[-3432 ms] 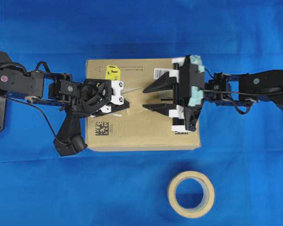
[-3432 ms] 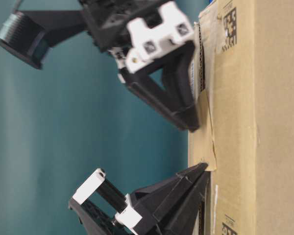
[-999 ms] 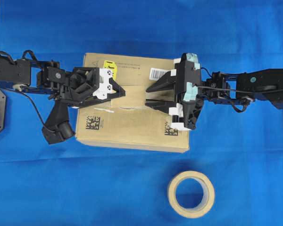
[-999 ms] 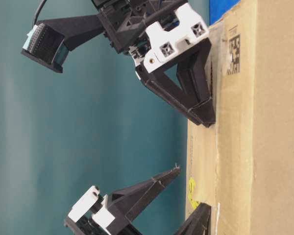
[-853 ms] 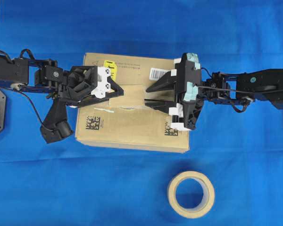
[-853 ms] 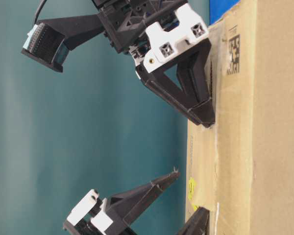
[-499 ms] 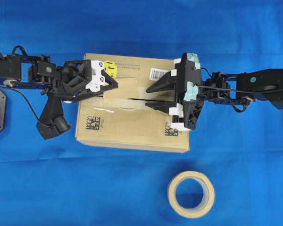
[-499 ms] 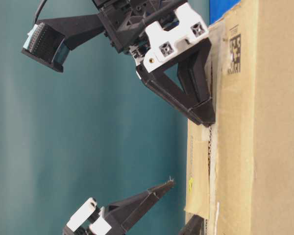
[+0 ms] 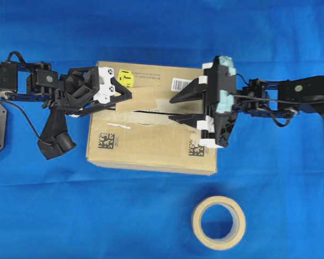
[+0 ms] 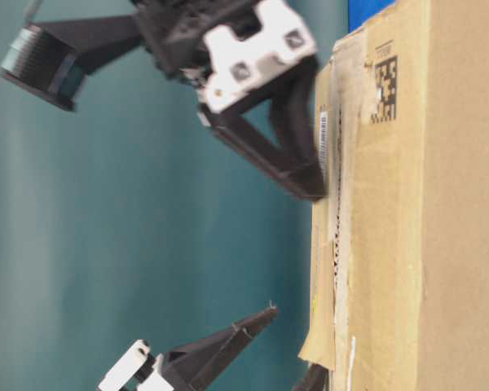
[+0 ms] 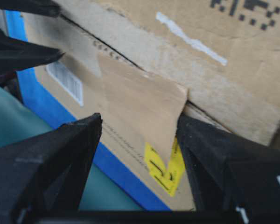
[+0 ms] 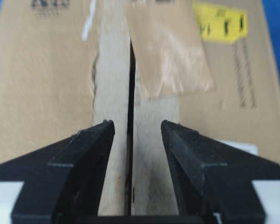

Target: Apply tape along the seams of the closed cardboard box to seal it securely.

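Tape (image 9: 143,100) lies closest to the left gripper (image 11: 139,123), whose fingers stand well apart on either side of the strip's loose end and clamp nothing. One finger is low beside the box top and the other is raised above it, as the table-level view shows. That end of the strip curls up off the cardboard, just over the yellow sticker (image 11: 163,168), so it faces the left fingers and the left arm is plainly the nearer one. The strip's long axis runs along the seam (image 12: 130,70), not across it. It sits on the far flap of the cardboard box (image 9: 151,145) with one long edge at the slit, and as far as I can judge it hardly bridges the gap, so the next move turns on drawing or pressing it across. Farther along the same slit, the right gripper (image 12: 137,123) points back toward the strip, its jaws spread wide with one finger on each side of the seam and nothing held. Beyond the box, on the blue cloth (image 9: 162,32), the tape roll (image 9: 218,222) lies well apart from both arms. Compared with a second ago, the left gripper has drawn back toward the box's left edge, with most of the strip still uncovered. The right gripper has pulled slightly away and lifted off the box top. The box and roll have kept their places.
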Controlling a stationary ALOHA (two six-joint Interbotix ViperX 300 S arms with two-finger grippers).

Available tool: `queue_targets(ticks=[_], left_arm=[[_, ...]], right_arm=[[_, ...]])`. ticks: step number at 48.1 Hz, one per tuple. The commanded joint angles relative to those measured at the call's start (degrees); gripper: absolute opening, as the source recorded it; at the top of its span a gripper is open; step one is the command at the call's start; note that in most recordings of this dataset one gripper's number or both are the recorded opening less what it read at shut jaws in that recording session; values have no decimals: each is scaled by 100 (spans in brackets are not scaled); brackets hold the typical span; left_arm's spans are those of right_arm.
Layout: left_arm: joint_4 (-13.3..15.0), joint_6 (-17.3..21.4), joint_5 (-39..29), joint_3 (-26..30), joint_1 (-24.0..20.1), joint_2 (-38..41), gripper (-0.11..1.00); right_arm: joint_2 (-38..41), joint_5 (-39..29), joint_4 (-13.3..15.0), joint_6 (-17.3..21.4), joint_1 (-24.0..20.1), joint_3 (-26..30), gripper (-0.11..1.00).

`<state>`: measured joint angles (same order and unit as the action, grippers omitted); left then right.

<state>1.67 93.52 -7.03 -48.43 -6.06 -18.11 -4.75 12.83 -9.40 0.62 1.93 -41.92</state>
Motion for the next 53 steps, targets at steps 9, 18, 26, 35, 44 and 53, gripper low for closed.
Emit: queue_targets(ticks=[9,18,26,35,44,53], left_arm=[[18,-26,246,53,18,-79,62],[18,-167,237,62,26,-79,62],[26,-299,237,53,26,-88,62],[26,-308,132,35,9,-114,62],[18,-308,70,26,-9,-114,62],[18,-475,70,18,44,-123,62]], right_arm=[[-246,35,53,-9,-35,62,55],[62,158,26,9,-97,123,55],[396,114,-35,44,-97,141,55],[457,-615,-97,53,-97,62,55],[422,-1151,-105,53,-97,-18,55],[202,-1397,-97,53,-97,-272,55]])
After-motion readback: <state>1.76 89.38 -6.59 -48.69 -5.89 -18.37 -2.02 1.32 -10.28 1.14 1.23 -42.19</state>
